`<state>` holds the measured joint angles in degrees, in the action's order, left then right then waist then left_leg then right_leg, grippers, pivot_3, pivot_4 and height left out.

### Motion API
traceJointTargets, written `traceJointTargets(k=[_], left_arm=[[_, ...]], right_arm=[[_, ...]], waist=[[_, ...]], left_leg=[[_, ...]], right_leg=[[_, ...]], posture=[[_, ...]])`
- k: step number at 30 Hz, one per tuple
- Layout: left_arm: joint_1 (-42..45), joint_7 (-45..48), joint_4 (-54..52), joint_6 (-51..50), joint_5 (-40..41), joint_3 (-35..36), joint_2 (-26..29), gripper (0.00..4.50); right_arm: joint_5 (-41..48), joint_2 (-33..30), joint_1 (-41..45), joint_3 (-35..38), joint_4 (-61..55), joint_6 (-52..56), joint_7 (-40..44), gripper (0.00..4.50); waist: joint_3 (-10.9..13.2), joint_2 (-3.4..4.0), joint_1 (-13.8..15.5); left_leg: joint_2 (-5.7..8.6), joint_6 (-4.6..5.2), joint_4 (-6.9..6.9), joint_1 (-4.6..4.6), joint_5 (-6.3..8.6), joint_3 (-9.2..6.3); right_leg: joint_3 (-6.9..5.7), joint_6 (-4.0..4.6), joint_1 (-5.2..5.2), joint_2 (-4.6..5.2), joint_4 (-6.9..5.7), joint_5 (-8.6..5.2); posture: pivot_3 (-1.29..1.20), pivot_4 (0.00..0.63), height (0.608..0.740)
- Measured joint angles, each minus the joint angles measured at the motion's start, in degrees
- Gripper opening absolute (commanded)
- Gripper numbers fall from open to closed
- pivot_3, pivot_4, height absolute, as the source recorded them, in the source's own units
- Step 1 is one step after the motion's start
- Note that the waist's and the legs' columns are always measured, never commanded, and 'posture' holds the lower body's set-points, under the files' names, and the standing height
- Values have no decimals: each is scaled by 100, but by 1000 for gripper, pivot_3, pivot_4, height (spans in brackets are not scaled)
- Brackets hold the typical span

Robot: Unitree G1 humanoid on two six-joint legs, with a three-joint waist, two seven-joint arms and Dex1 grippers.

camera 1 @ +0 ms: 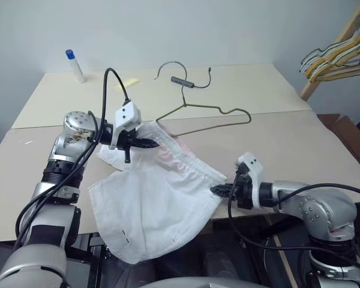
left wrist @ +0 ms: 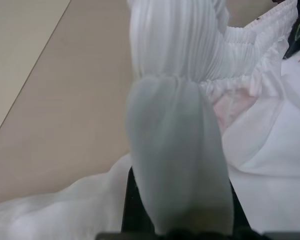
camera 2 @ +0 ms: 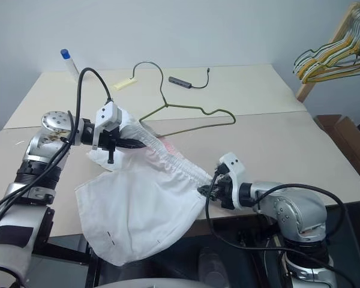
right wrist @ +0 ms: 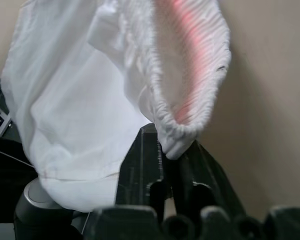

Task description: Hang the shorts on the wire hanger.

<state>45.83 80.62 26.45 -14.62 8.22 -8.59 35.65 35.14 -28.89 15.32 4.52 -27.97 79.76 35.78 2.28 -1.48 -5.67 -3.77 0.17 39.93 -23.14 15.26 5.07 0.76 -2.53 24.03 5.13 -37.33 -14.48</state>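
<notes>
1. At table centre, toward the near edge: shorts (camera 1: pixel 162 198), white, stretched by the waistband between two grippers, body drooping over the front edge toward 6 o'clock.
2. At 10 o'clock of the shorts: left gripper (camera 1: pixel 145 143), clamped tight on one end of the waistband; gathered elastic bunched over its fingers in the left wrist view.
3. At 3 o'clock of the shorts: right gripper (camera 1: pixel 221 191), closed on the other end of the waistband; elastic edge pinched between its black fingers (right wrist: pixel 150 165) in the right wrist view.
4. Held so, most likely, to pull the waistband taut and open it for threading onto the wire.
5. At 12 o'clock of the shorts, just beyond the waistband: hanger (camera 1: pixel 210 117), flat on the table, hook pointing toward the far edge, free of both grippers. Left end already in the waistband opening, as far as can be told.
6. Near the hook: dark cable with adapter (camera 1: pixel 181 81); at 11 o'clock a yellow note (camera 1: pixel 127 83) and a white tube with blue cap (camera 1: pixel 75 66).
7. Beneath all: beige table (camera 1: pixel 288 150), two boards joined by a seam.
8. At 2 o'clock, off the table: bunch of hangers (camera 1: pixel 339 57) on a wooden rack, pale wall behind.
</notes>
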Motion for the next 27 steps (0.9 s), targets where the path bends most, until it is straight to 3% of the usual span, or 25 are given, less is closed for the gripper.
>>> traceJointTargets(k=[10,17,27], left_arm=[[-672,881,-712,183,305,15,869,0],[-696,436,-668,254,51,-131,852,0],[-834,-29,-561,608,-546,-572,971,0]], right_arm=[[-86,-1339,771,-58,1001,-1087,609,20],[-260,-1908,1103,-620,1549,-1812,1197,20],[-479,-2410,1469,-878,1869,-2560,1767,20]], waist=[[0,1,-110],[-1,1,-110],[-1,1,-93]], left_leg=[[-1,1,-4,2,1,-2],[1,2,-4,-1,1,-1],[0,2,-4,-1,1,1]], right_leg=[[-1,0,-1,1,3,0],[0,-1,1,3,5,1],[-1,-1,3,2,5,1]], posture=[[-103,0,740],[-95,0,740],[-97,0,740]])
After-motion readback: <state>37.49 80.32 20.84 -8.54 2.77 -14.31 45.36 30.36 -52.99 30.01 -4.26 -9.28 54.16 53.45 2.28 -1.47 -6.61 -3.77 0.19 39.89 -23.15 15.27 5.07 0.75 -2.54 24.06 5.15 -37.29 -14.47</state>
